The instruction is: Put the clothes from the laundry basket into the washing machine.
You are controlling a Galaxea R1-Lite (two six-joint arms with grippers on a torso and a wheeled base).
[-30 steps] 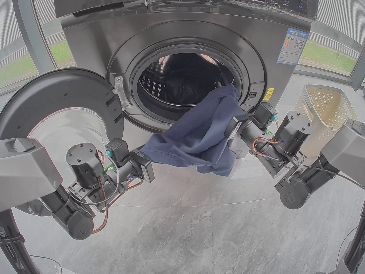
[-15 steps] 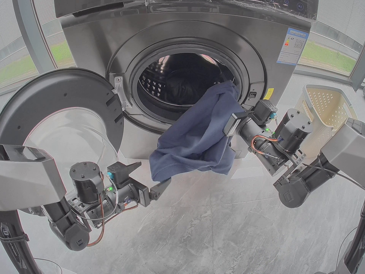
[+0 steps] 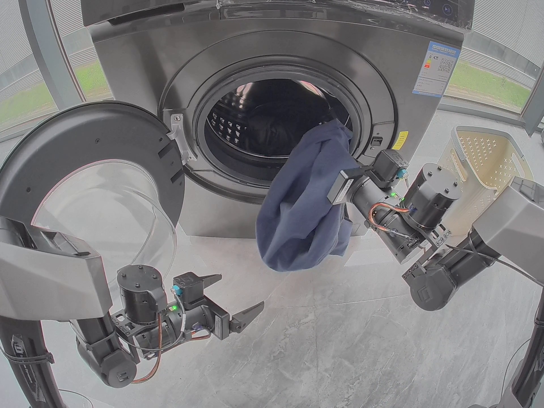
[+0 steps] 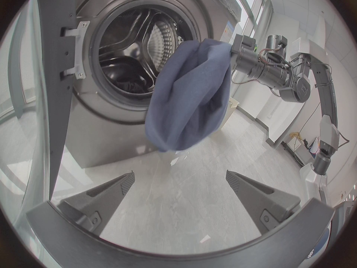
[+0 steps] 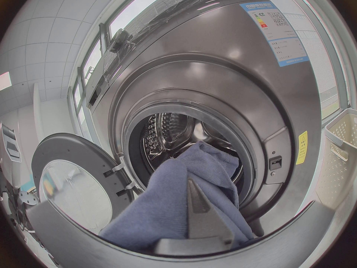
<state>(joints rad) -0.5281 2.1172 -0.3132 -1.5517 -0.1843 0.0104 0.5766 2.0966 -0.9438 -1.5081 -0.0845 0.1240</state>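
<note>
A dark blue garment (image 3: 303,211) hangs in front of the washing machine's round opening (image 3: 226,120), its top fold resting against the right side of the rim. My right gripper (image 5: 191,190) is shut on the upper part of the garment (image 5: 167,201), and one dark finger (image 5: 202,213) lies across the cloth. My left gripper (image 3: 241,293) is open low over the floor, down and to the left of the hanging cloth, holding nothing. In the left wrist view its fingers (image 4: 122,183) stand wide apart below the garment (image 4: 189,93). Dark clothes (image 3: 272,131) lie inside the drum.
The machine's door (image 3: 96,154) stands swung open to the left, just above my left arm. A cream laundry basket (image 3: 490,165) stands on the floor to the right of the machine, behind my right arm. Grey stone floor (image 3: 317,341) lies open in front.
My left gripper let go of the garment's lower corner, opened and dropped down toward the floor. The cloth swung right and now hangs from my right gripper alone.
</note>
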